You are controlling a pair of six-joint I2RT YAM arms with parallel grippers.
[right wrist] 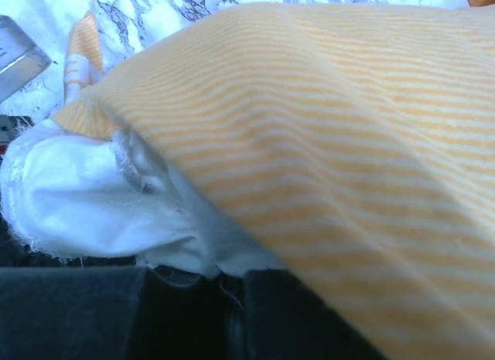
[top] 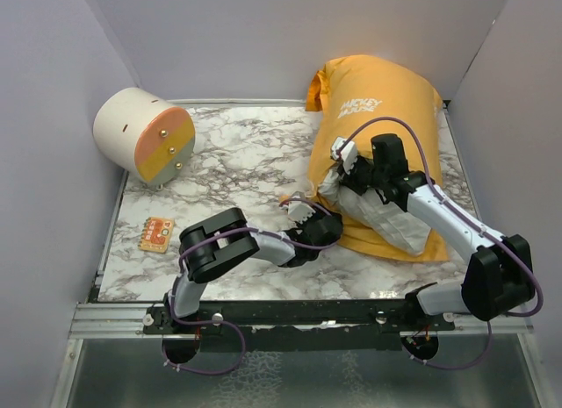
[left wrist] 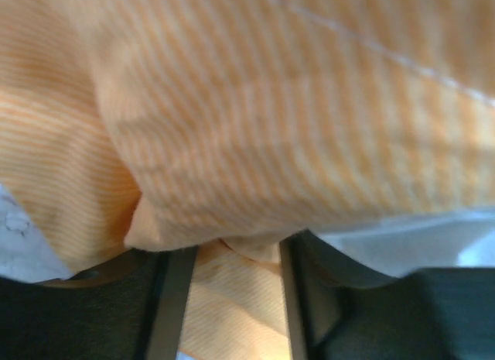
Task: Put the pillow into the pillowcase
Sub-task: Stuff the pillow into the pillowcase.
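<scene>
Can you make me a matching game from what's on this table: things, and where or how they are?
1 pillowcase
2 pillow
3 cylinder
4 small orange card

A in the far left corner
B white, poking out of the pillowcase's near end
C orange-yellow, white lettering on top
D flat by the left edge of the table

Pairs: 1-C, 2-B, 3-A, 4-D

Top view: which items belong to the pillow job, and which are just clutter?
Job in hand: pillow; pillowcase; left pincer; right pincer.
Lying about: cream-and-orange cylinder; small orange card.
</scene>
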